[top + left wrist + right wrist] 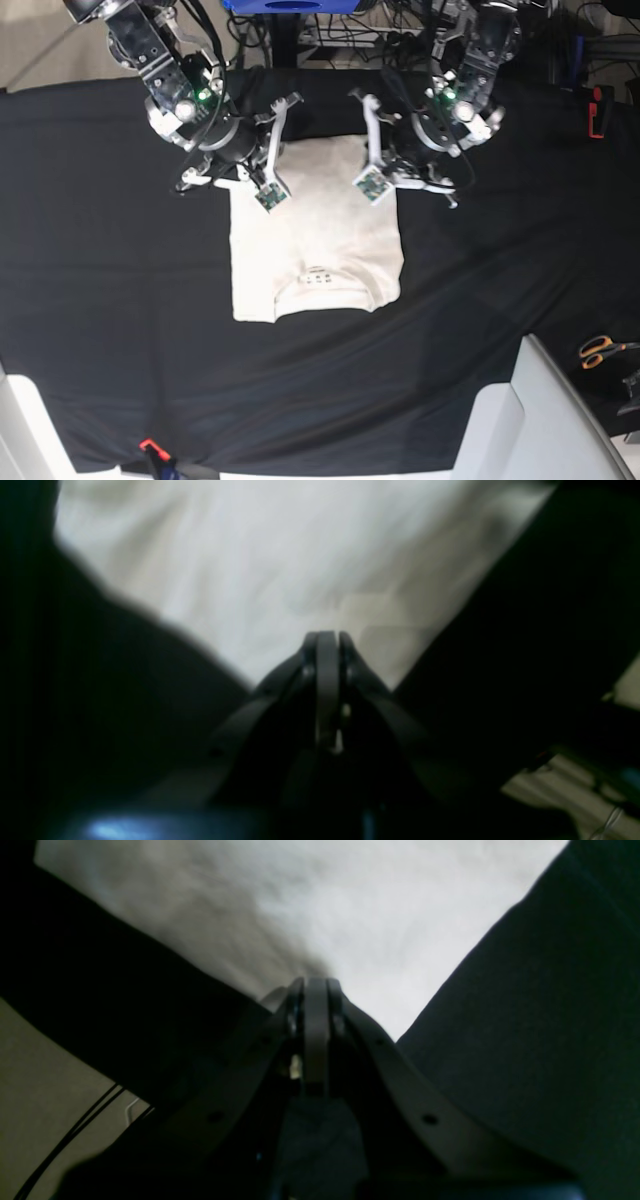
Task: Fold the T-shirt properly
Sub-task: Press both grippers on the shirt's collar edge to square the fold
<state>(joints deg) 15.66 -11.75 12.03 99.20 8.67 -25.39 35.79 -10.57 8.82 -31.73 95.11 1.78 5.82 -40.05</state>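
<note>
The left fingers [327, 636] are pressed together with no gap, their tips on the near edge of the T-shirt [280, 565]; whether any cloth is pinched between them cannot be told. Ahead of them the cream cloth widens into a broad wedge, soft and blurred, with faint folds and a squarish crease just to the right of the tips. Dark desk [530, 645] lies on both sides of the wedge.

The right fingers [316, 982] are likewise together, tips on the edge of the shirt, where the cloth looks slightly gathered and shaded right at the tips. Whether they grip it cannot be told. Beyond them the cloth runs pale and plain, lightly wrinkled.

From the base view both sets of fingers sit at the far corners of the T-shirt [315, 240], the left fingers [385, 165] on that view's right, the right fingers [245, 172] on its left. The shirt is a compact, nearly rectangular shape over the black desk [120, 320], off-white, without print, its neck opening with a small dark label toward the near edge. Well away from the fingers, orange-handled scissors [603, 350] lie near the edge of the desk.
</note>
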